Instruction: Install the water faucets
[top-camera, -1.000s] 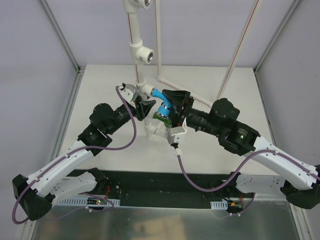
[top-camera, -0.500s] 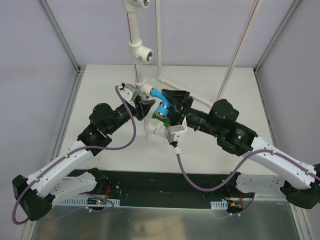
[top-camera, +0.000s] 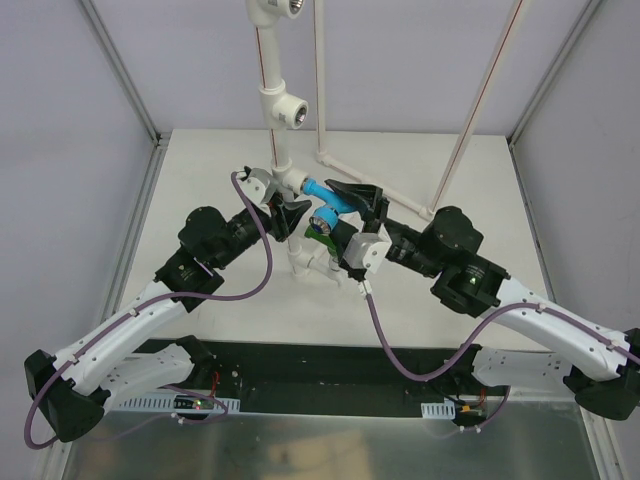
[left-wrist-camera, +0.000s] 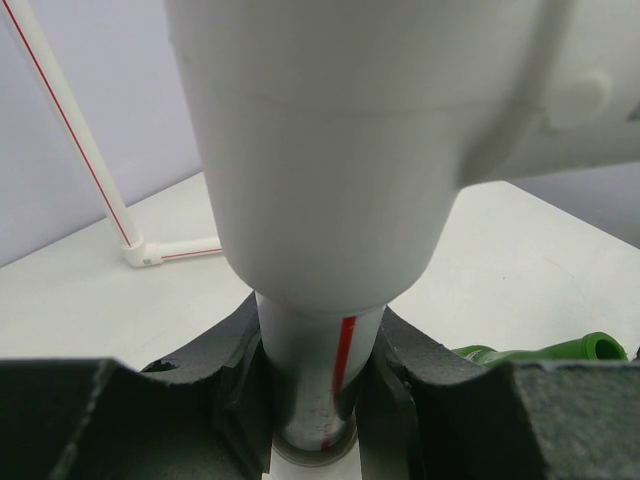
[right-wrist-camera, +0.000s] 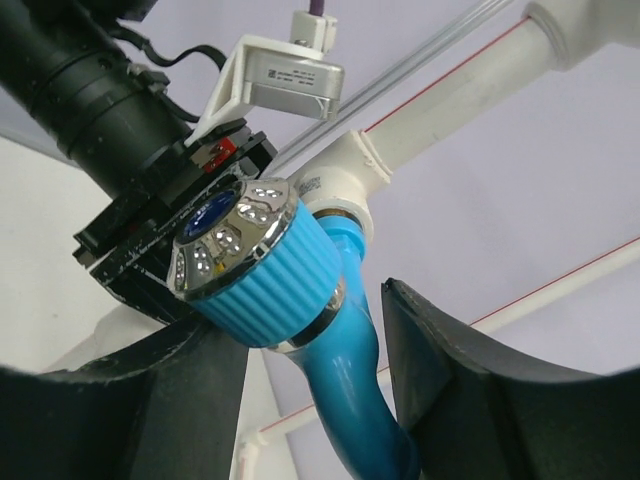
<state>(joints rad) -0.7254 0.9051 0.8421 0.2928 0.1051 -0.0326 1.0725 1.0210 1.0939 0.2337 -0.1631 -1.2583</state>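
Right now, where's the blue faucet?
Blue faucet: centre of the top view, at the tee, between the right gripper's fingers; left gripper clamps the pipe beside it.

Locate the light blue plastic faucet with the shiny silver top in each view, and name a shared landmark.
Top external: light blue plastic faucet at centre.
Left wrist: not in it.
Right wrist: faucet central, between the right hand fingers.
Landmark: white plastic pipe tee.

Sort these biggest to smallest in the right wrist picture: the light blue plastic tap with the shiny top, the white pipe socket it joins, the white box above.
1. Light blue plastic tap, nearest the lens.
2. White box with its bracket.
3. White pipe socket, partly hidden; close to the box's size, so unsure.
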